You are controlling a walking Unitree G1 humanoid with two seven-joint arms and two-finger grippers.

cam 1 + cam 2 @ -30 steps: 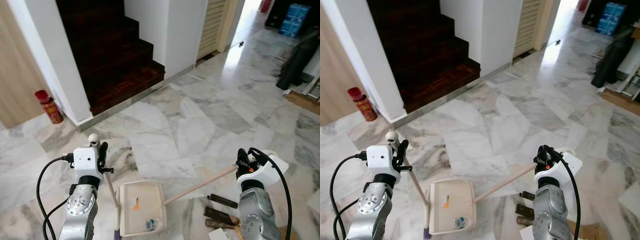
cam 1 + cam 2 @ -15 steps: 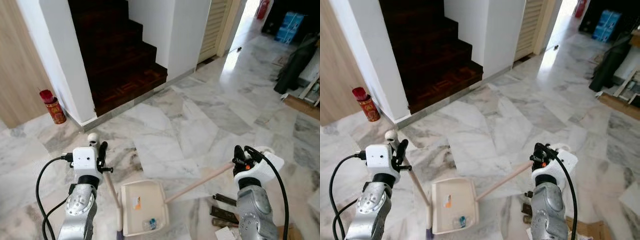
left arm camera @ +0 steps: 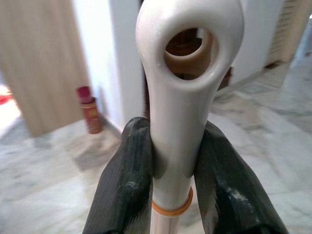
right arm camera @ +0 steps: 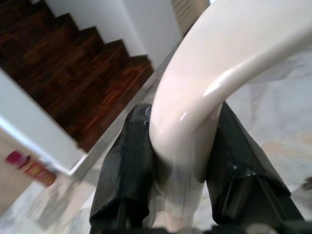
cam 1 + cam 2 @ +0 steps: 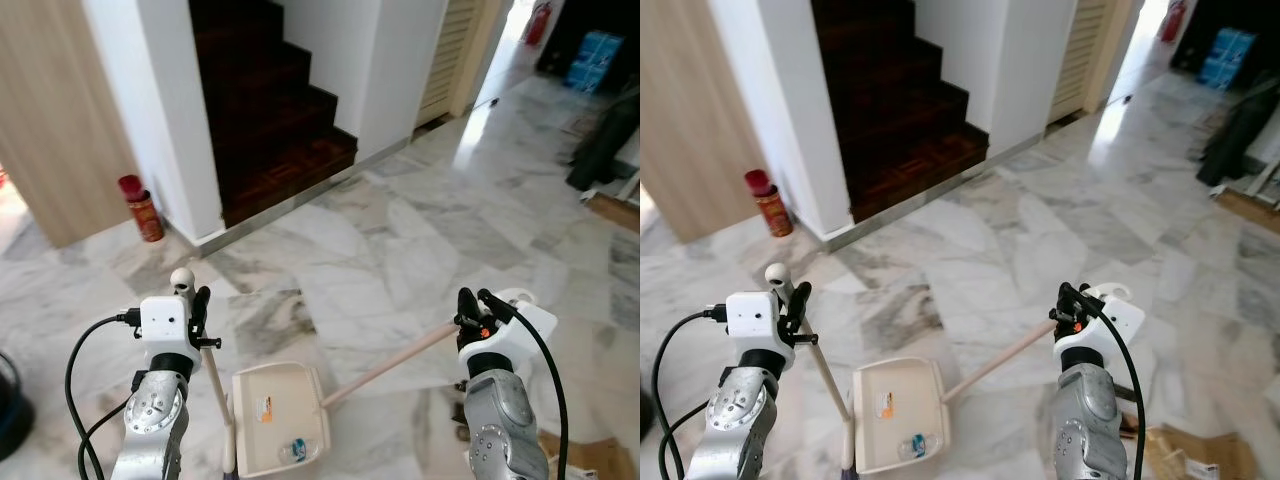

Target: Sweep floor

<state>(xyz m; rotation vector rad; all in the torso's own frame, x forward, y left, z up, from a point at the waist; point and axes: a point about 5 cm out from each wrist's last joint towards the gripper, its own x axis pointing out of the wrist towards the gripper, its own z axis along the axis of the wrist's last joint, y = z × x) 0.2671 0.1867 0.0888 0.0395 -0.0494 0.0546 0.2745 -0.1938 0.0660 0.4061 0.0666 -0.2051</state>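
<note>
Left eye view: marble floor (image 5: 400, 270) below dark stairs (image 5: 270, 120) (left tool (image 3: 171, 161) clamping broom handle (image 3: 183, 97), right tool (image 4: 181, 161) clamping dustpan handle (image 4: 204, 87)).

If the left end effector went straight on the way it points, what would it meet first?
Probably the white wall beside the stairs; the left end effector points that way, with the red can off to one side.

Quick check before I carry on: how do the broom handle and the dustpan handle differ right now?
The broom handle stands nearly upright in the left gripper; the dustpan handle slants low from the cream dustpan up to the right gripper. The broom handle ends in a rounded cap with a hanging hole; the dustpan handle ends in a curved loop. Both are pale cream, and each is clamped between black fingers near its top.
</note>
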